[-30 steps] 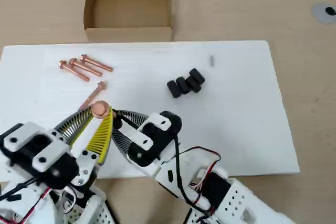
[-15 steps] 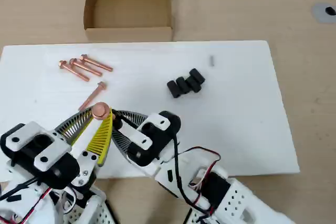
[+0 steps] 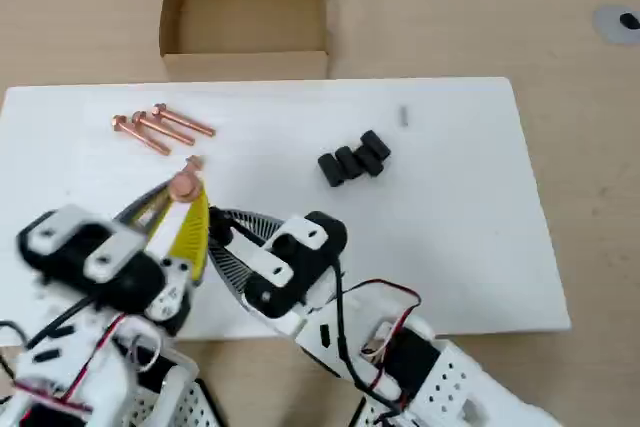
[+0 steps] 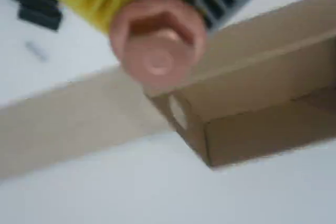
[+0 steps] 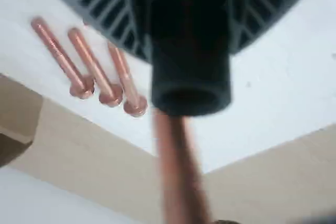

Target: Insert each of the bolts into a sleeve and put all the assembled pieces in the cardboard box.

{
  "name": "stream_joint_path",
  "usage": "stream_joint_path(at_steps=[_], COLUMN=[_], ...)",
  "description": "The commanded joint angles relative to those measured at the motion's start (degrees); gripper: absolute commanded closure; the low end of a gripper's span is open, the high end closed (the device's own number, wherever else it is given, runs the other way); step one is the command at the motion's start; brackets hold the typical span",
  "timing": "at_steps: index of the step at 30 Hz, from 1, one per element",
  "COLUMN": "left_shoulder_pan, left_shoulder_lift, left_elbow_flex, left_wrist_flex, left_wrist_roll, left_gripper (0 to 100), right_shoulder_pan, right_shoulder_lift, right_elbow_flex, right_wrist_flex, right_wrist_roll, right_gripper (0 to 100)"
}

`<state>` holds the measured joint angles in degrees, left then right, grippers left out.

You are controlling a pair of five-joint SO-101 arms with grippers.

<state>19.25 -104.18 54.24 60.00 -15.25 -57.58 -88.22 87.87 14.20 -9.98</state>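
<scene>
A blurred bolt [image 5: 176, 171] meets the sleeve [image 5: 191, 51], its other end cut off

tan wooden table [image 3: 590, 197] with a white sheet [image 3: 450, 237] across it, grey disc [image 3: 617, 23] near its edge

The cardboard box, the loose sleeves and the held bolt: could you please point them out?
cardboard box [image 3: 245, 22], high view, bare floor.
loose sleeves [image 3: 352, 160], high view, cluster's middle.
held bolt [image 4: 157, 45], left wrist view, head.

Bright, even overhead light; only faint shadows beside the sleeves [image 3: 353, 160] on the white sheet [image 3: 450, 227]. Both wrist views are blurred, the bolt [image 4: 157, 43] most.
</scene>
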Motion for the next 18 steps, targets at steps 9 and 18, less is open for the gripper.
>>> stream_joint_path(at_steps=[9, 18], left_shoulder_pan=[-0.8, -0.8], left_shoulder_lift=[-0.3, -0.1], left_elbow_flex=[-3.3, -8.1], left_wrist_flex=[-1.7, 2.0], left_wrist_roll=[2.7, 2.8], left_gripper=[99, 99], right_shoulder_pan=[-0.6, -0.6], right_shoulder_lift=[0.0, 0.1], right_elbow_flex=[-1.9, -1.9], right_wrist_flex=[-1.5, -1.5], right_wrist_roll=[0.5, 0.5], right_gripper=[98.9, 98.9])
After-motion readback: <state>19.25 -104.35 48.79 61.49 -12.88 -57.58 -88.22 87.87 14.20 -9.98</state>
